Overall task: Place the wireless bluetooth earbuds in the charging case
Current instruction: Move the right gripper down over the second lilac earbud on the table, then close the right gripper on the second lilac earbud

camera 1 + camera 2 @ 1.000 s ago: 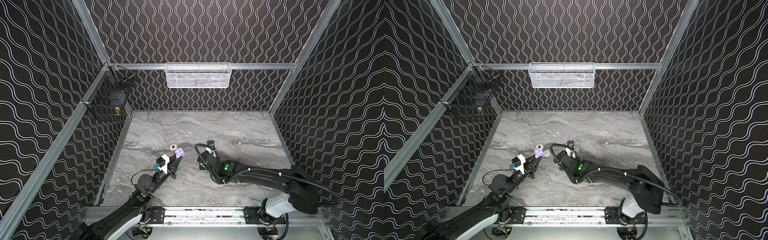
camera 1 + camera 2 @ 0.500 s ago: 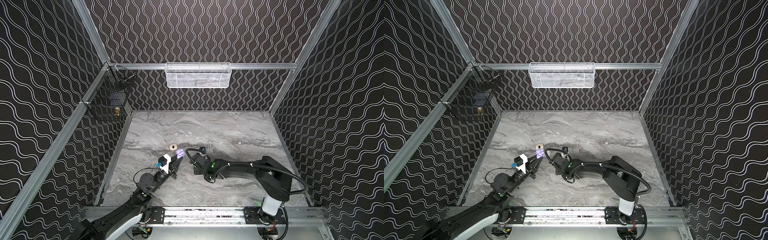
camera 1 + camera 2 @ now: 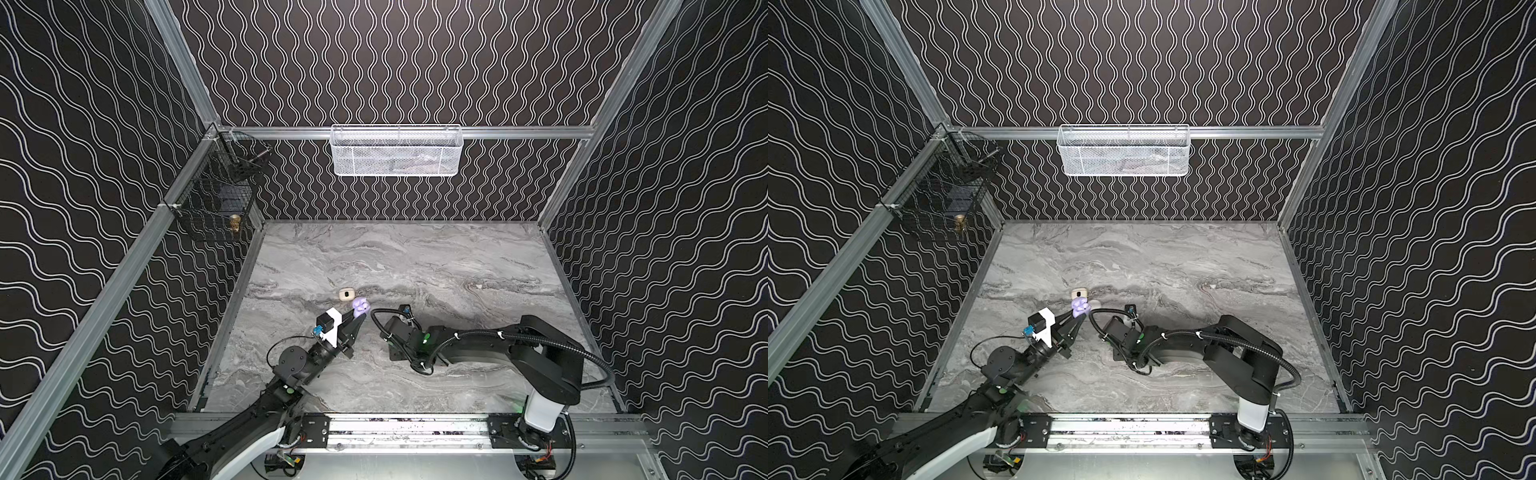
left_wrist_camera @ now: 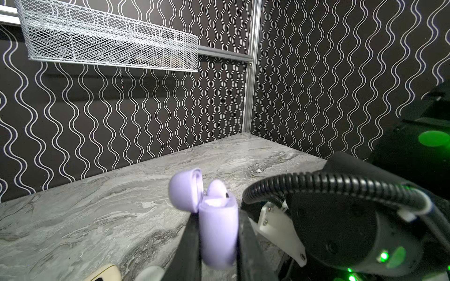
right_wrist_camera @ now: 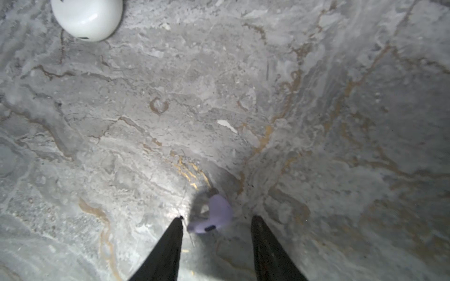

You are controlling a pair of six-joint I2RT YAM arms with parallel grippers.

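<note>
pinching lavender case (image 4: 218, 233) between left jaws

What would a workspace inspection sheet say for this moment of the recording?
Surface: grey marble table, no spills seen.
Job's things: open lavender case, one seated earbud inside; a loose earbud lies on the table.
Clutter: cream case, white case.
Grippers: left gripper shut on the lavender case; right gripper open, straddling the loose earbud.
Cables: black corrugated cable arches beside the case.
Surroundings: white mesh basket on back rail, black wire basket on left wall.
</note>
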